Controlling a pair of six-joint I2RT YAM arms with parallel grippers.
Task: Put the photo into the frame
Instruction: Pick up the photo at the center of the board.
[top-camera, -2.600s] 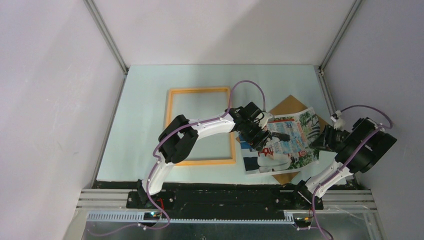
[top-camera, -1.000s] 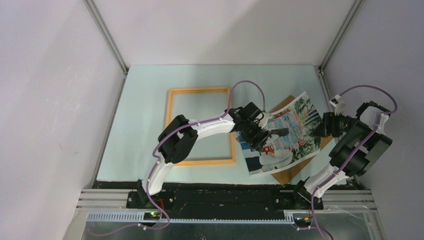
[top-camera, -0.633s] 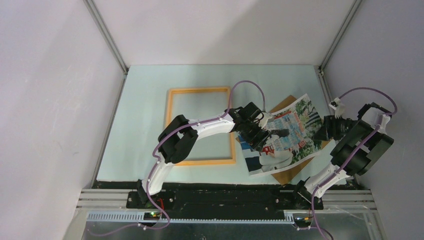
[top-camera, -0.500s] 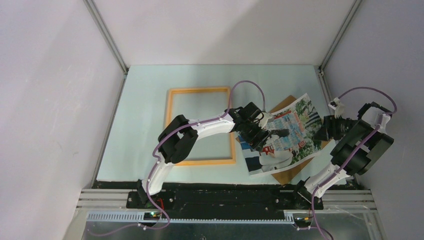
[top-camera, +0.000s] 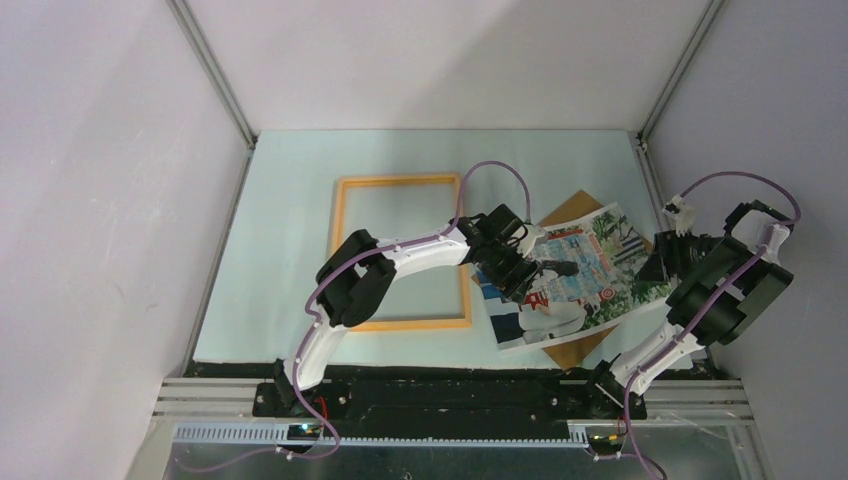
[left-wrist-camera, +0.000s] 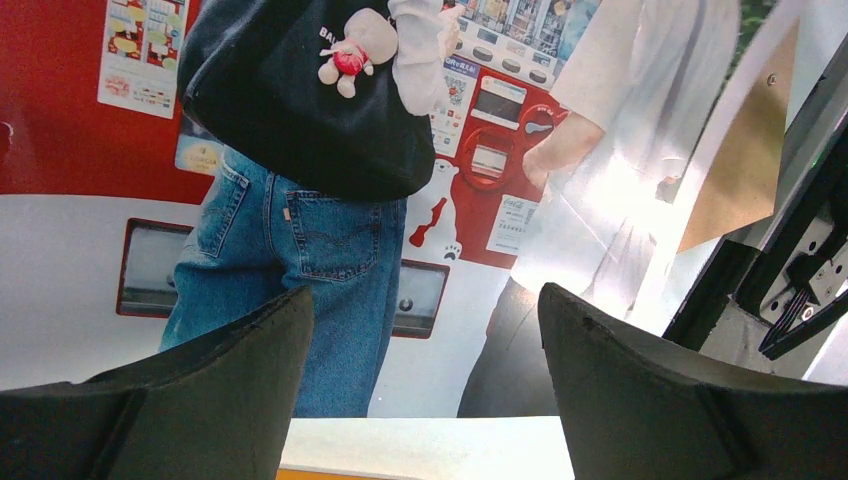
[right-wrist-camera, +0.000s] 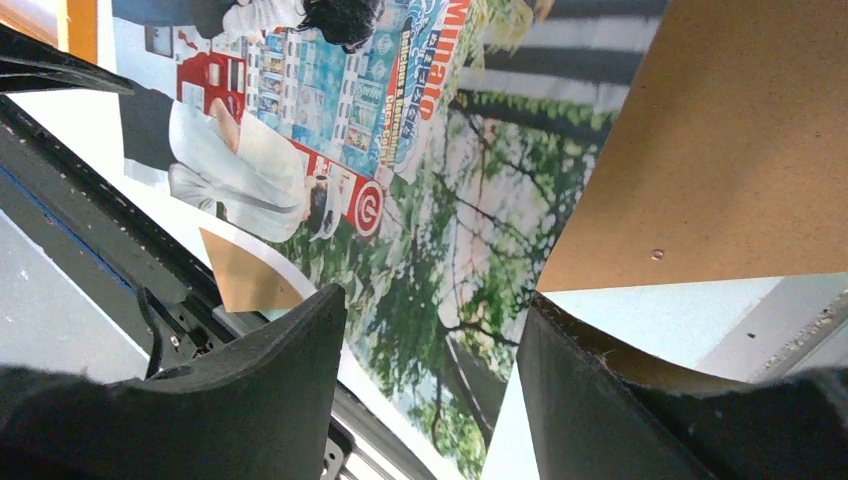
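Observation:
The photo (top-camera: 575, 285) lies at the right of the mat, tilted, over a brown backing board (top-camera: 575, 212). The light-orange frame (top-camera: 400, 181) lies flat left of it, with nothing inside. My left gripper (top-camera: 535, 280) is open right above the photo's left part; in the left wrist view the print (left-wrist-camera: 300, 200) fills the space between the spread fingers (left-wrist-camera: 425, 300). My right gripper (top-camera: 662, 265) is open at the photo's right edge. In the right wrist view the green-tree end of the photo (right-wrist-camera: 420, 200) runs between its parted fingers (right-wrist-camera: 432, 305).
The backing board also shows beside the photo in the right wrist view (right-wrist-camera: 720, 150) and pokes out under its near corner (top-camera: 570, 352). The right wall rail (top-camera: 650, 180) is close behind the right gripper. The mat's near edge (top-camera: 400, 362) is just below the photo.
The photo's right end, held raised by the right gripper before, has come down and lies flatter. The right gripper has shifted right and up. The left arm has stayed put.

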